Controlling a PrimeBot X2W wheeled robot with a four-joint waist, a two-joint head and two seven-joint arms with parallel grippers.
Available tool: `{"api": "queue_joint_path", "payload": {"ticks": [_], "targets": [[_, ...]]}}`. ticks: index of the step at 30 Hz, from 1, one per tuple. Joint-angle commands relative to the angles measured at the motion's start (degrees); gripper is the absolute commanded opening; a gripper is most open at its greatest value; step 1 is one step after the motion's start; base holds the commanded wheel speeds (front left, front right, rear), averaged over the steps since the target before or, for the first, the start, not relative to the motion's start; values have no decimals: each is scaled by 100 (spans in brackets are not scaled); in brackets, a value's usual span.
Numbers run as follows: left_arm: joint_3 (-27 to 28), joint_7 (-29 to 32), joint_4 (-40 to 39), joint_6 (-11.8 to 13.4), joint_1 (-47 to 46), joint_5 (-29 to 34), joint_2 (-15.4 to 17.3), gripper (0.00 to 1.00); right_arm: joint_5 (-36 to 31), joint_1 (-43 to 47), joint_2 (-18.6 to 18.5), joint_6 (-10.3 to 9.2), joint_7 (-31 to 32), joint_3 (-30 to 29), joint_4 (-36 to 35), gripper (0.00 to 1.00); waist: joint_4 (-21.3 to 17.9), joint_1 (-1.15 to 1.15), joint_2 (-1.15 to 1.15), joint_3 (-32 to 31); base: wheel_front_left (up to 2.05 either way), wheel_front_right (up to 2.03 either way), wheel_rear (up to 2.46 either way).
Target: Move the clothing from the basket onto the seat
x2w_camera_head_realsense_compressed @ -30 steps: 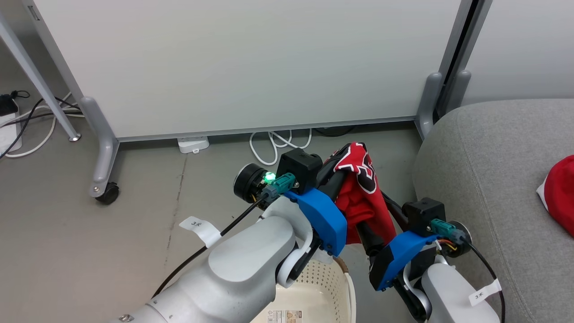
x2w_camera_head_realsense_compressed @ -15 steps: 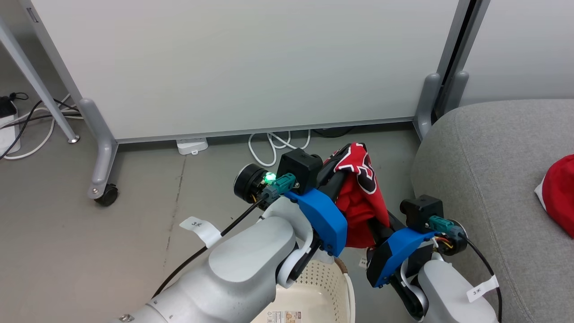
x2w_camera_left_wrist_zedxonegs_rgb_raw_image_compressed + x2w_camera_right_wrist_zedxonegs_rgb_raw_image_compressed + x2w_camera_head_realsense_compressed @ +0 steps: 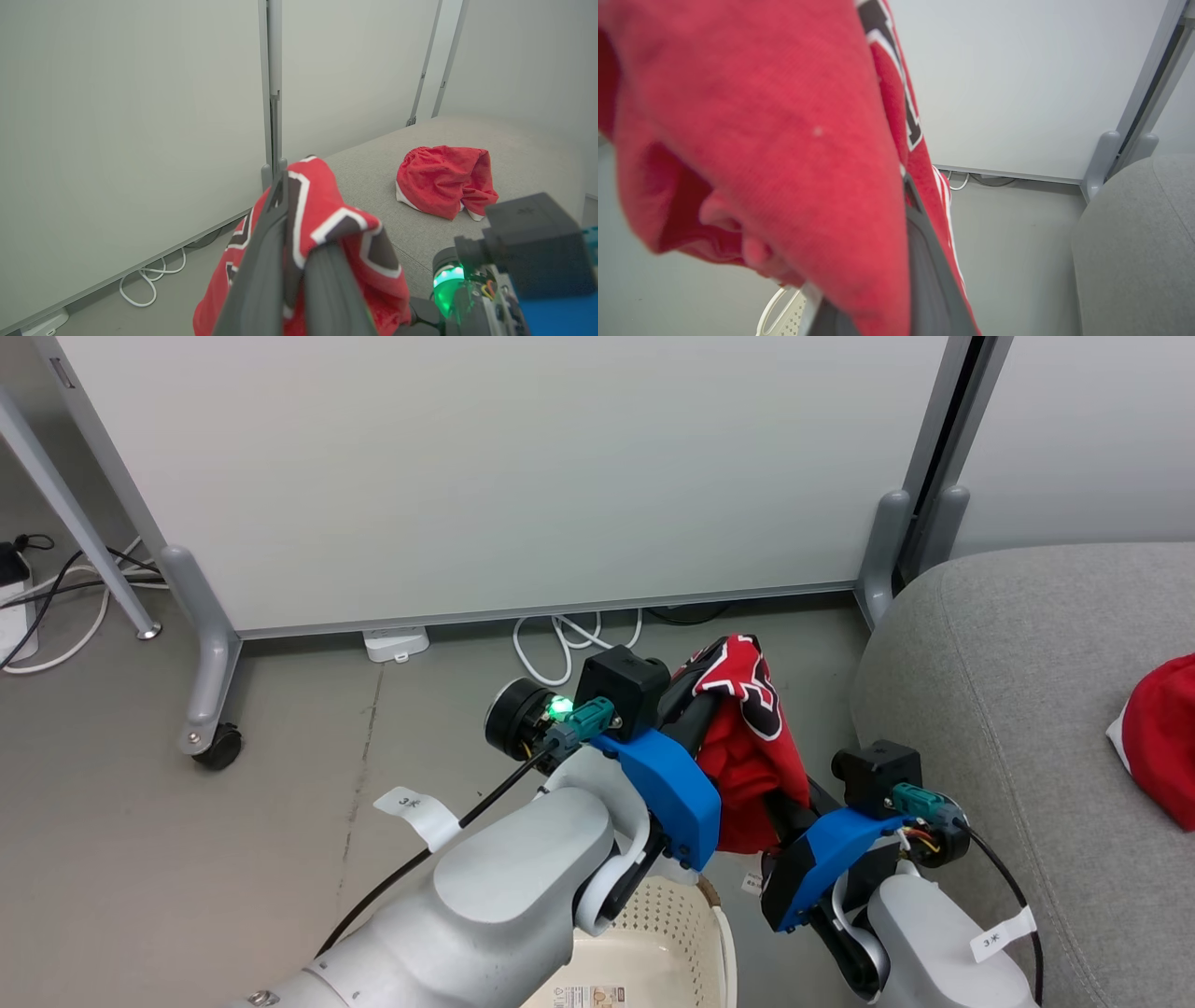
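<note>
My left gripper [image 3: 717, 683] is shut on the top of the red jersey [image 3: 747, 747], which hangs in the air above the floor; its black-and-white lettering shows. In the left wrist view the jersey [image 3: 327, 219] drapes over that gripper [image 3: 299, 219]. Lower down, the right gripper [image 3: 786, 795] is shut on the jersey's lower part, and the cloth [image 3: 784, 140] covers most of that wrist view. The cream basket [image 3: 672, 943] sits below both arms. The plain red garment [image 3: 1158, 737] [image 3: 444, 179] lies on the grey sofa [image 3: 1008, 691] at the right.
A white partition panel [image 3: 523, 467] on castor legs [image 3: 210, 728] stands ahead. White cables [image 3: 569, 639] and a power strip [image 3: 397, 639] lie at its base. More cables [image 3: 65, 607] trail at the far left. Grey floor lies between the partition and the basket.
The camera has turned slightly right, so the whole picture has slid left. The right gripper has shut on the jersey's lower part.
</note>
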Motion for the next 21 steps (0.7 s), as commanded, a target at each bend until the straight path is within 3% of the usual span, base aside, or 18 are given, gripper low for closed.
{"api": "queue_joint_path", "payload": {"ticks": [1,6,7,8,10,11,12,21], "targets": [[2,-30,15,2,-18,-29,-1,0,12,-76,-2,3,-45,6,20,0,1,0,0,-3,0,0,0],[-11,-30,27,-6,-16,-47,-1,0,33,-97,-2,3,-61,10,72,0,4,0,0,-12,0,0,0],[-12,-30,29,-6,-18,-51,-1,7,40,-103,-2,3,-65,14,81,0,5,0,0,-12,0,0,0],[-14,-30,35,-5,-20,-58,-1,20,50,-109,-2,3,-70,19,90,0,4,0,0,-12,0,0,0],[-18,-29,43,-5,-24,-72,-1,62,68,-124,-2,3,-70,24,103,0,2,0,0,-11,0,0,0],[-20,-30,47,-2,-29,-73,-1,94,65,-131,-2,3,-74,27,111,0,2,0,0,-12,0,0,0],[-21,-30,52,-1,-32,-72,-1,100,66,-135,-2,3,-78,29,116,0,2,0,0,-13,0,0,0],[-74,-29,110,-15,-28,-127,-1,100,93,-172,-2,3,-109,24,183,0,6,0,0,-25,0,0,0]]}}
